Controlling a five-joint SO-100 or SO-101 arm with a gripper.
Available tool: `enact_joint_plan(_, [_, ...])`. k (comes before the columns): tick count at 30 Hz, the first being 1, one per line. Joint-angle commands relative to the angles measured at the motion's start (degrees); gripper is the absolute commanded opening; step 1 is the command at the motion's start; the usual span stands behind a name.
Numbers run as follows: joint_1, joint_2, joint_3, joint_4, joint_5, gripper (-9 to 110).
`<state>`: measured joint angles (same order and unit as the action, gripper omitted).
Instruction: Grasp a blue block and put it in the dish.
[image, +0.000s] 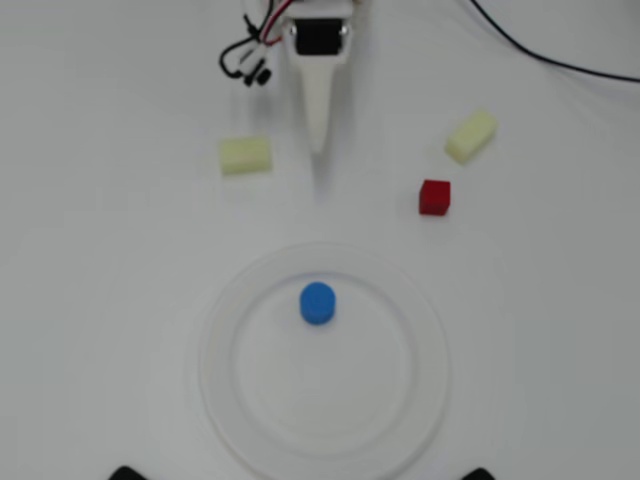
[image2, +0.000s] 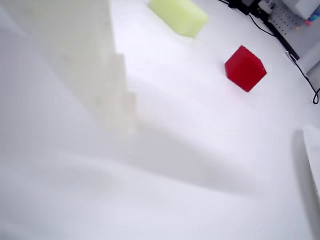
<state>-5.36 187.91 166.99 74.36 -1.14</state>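
Pale, blurred and filling the upper left of the wrist view, one ridged finger (image2: 100, 70) of the gripper (image: 319, 146) looms over the white table (image2: 200, 150); seen from overhead, the gripper tapers to a single narrow white point near the table's far edge, its fingers apparently drawn together with nothing between them, though the second finger cannot be made out separately. Well apart from it, toward the table's near edge, the blue block (image: 318, 303) stands upright inside the dish (image: 230, 390), its round flat top facing straight up and its axis vertical, resting on the dish's flat floor a little toward the far side of centre. A short, smooth, matte cylinder, the block contrasts sharply with the large, round, faintly glossy white dish and its wide raised rim, a sliver of which may be the pale edge at the right of the wrist view. Between dish and gripper, to the right in the overhead view, sits a sharp-edged red cube (image: 434, 197), with a pale yellow rectangular block (image: 471, 136) beyond it, turned at an angle. Another yellow block (image: 245, 155) lies left of the gripper. Black cable (image: 540, 55) crosses the table's far right corner.
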Motion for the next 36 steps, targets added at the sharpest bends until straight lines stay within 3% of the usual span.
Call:
enact_joint_plan(1, [-2.37, 9.67, 2.46, 1.14, -0.09, 32])
enact_joint_plan(11, [-4.13, 9.76, 12.92, 4.39, -2.64, 0])
enact_joint_plan(36, [-3.87, 9.76, 13.97, 6.86, -1.93, 0])
